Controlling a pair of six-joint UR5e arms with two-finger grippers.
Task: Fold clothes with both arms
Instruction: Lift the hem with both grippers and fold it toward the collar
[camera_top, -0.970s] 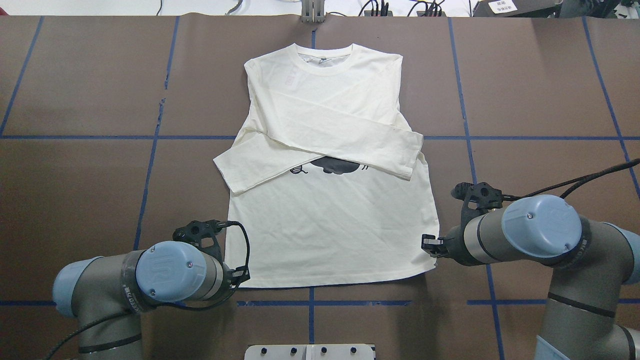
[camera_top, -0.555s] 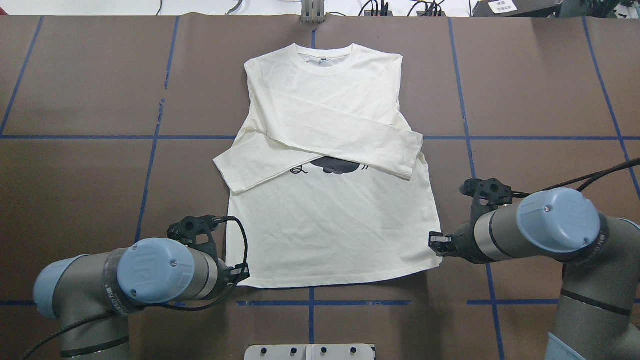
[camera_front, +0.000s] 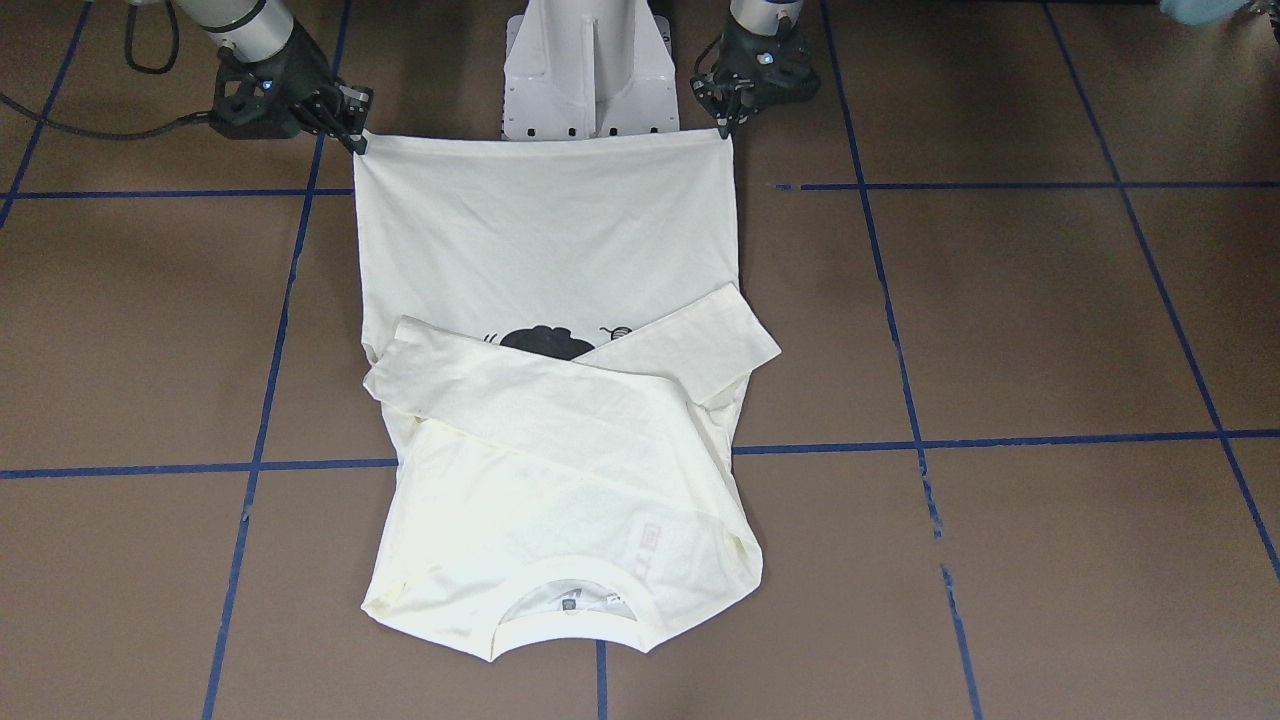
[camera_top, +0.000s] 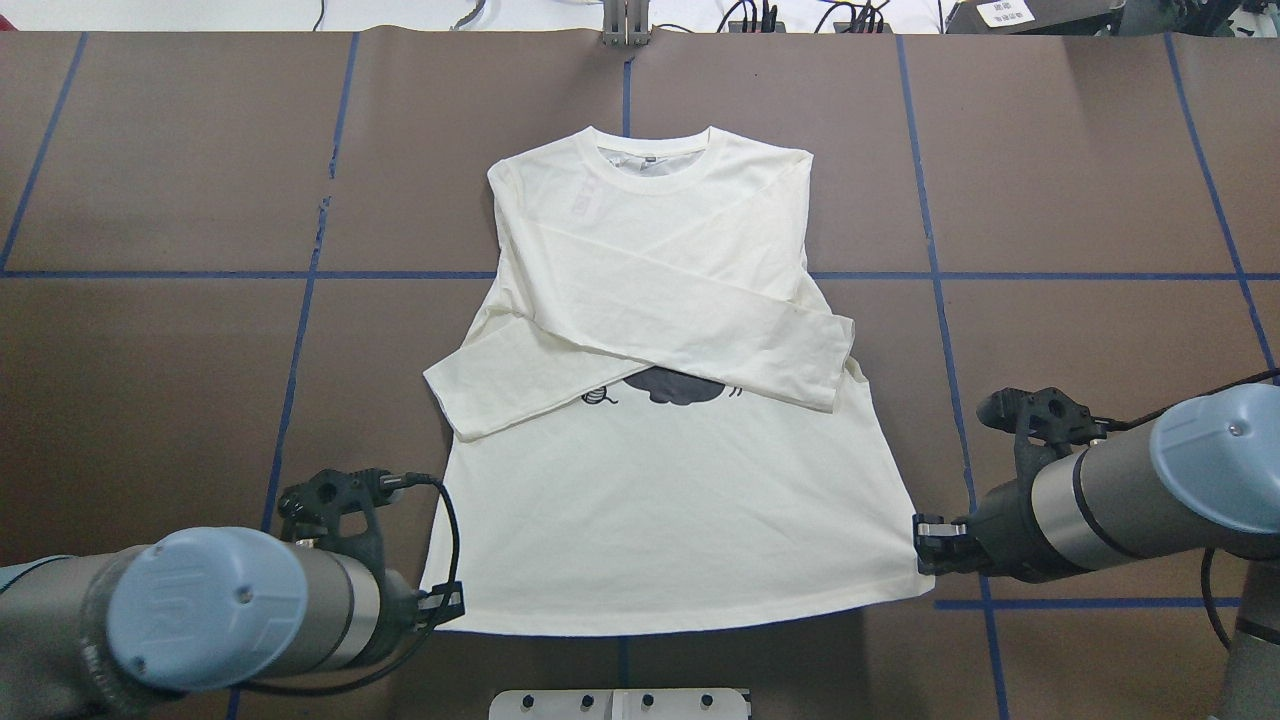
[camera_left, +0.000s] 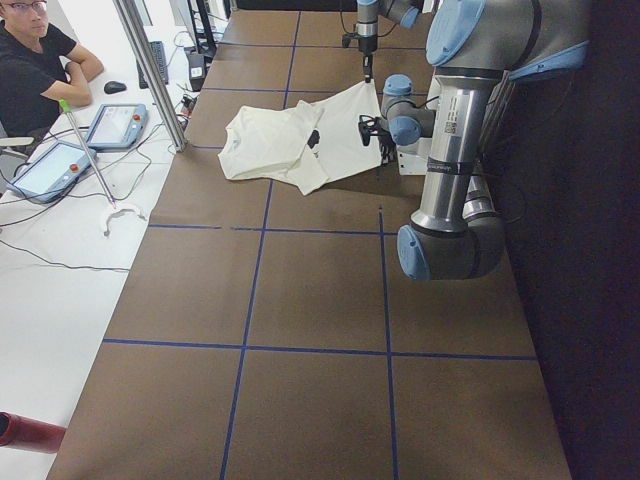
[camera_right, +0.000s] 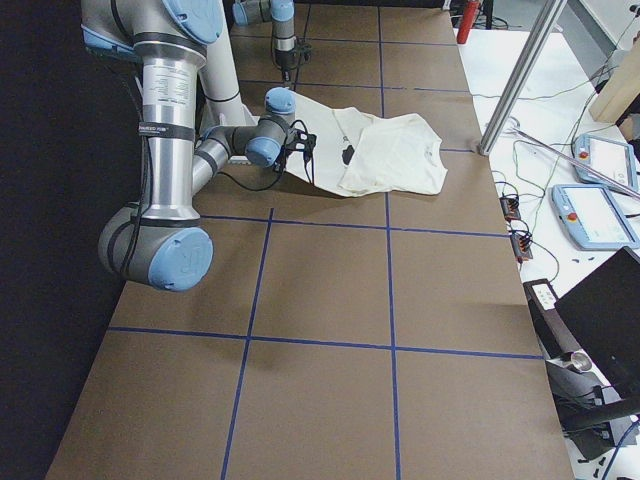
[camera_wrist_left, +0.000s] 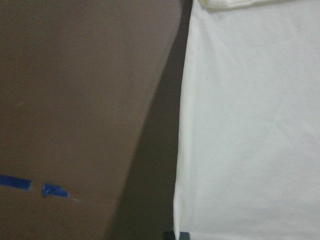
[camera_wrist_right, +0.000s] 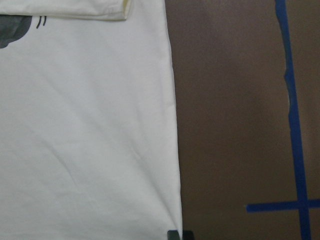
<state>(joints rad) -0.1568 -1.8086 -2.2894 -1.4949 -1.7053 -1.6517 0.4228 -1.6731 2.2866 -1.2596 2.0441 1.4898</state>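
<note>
Here, the left hand (camera_top: 447, 601) is pinched closed on the hem corner of the cream T-shirt (camera_top: 660, 510) on the robot's left side, its arm low over the table (camera_top: 150, 400). The T-shirt lies face up in the middle of the table, collar (camera_top: 650, 160) toward the far edge and hem toward the robot. Both long sleeves (camera_top: 690, 320) are folded across the chest and cross just above the black cat print (camera_top: 675, 386) (only its lower part shows beneath them). The hem runs straight and taut between its two corners. Beside the side edges near those corners a dark shadow falls on the table, so the cloth there looks raised off the surface. The right hand (camera_top: 928, 531) is closed likewise on the opposite hem corner.
</note>
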